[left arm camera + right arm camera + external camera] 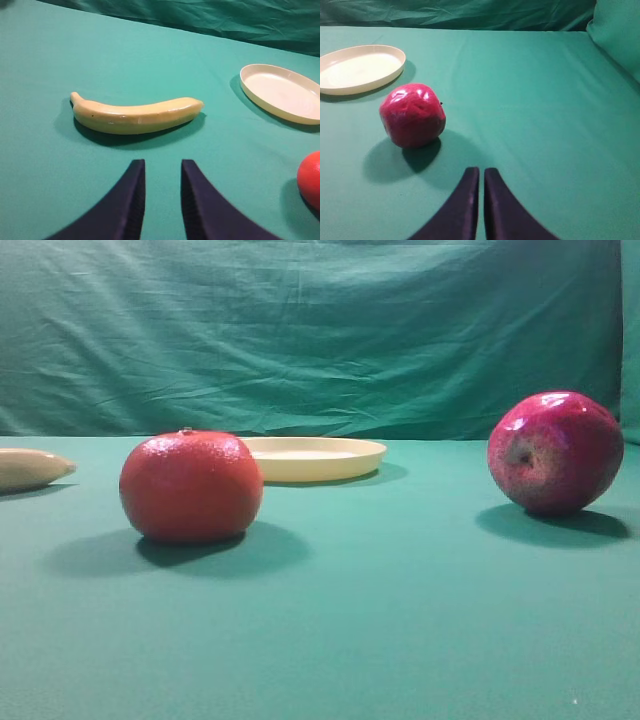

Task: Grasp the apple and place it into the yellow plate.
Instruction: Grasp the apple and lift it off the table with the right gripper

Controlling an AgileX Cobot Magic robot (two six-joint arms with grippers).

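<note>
The glossy magenta-red apple point(555, 452) rests on the green cloth at the right; in the right wrist view the apple point(412, 115) lies ahead and to the left of my right gripper point(481, 175), whose fingers are shut with nothing between them. The pale yellow plate point(315, 457) sits empty toward the back, and the plate point(360, 68) shows up beyond the apple at far left. My left gripper point(162, 172) hovers open over the cloth, with the plate point(282, 92) to its far right.
A glossy red tomato point(191, 486) stands front left; the tomato point(310, 180) is also at the left wrist view's right edge. A pale banana point(135, 116) lies just ahead of the left gripper. A green backdrop point(320, 330) hangs behind.
</note>
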